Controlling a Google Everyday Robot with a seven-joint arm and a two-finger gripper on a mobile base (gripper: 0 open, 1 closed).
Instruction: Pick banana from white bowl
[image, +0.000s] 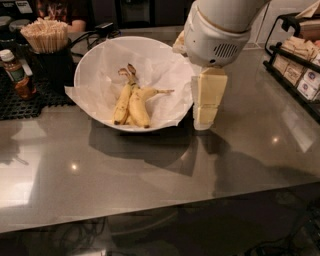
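Observation:
The white bowl (95, 65), lined with crinkled white paper, stands on the grey counter at the upper left of centre. Inside it the banana (139, 106) lies plump and yellow, with its thin stem pointing right. A pair of slimmer bananas (121, 101) sharing one stem lies against its left side. My gripper (204, 120) hangs from the white arm (217, 30) just outside the bowl's right rim. It points down, its tip well above the counter, and it holds nothing. It is to the right of the banana and apart from it.
A black cup of wooden stir sticks (45, 36) and a brown sauce bottle (16, 75) stand on a black mat (25, 102) left of the bowl. A black rack of packets (300, 70) lines the right edge. The counter's front edge runs along the bottom.

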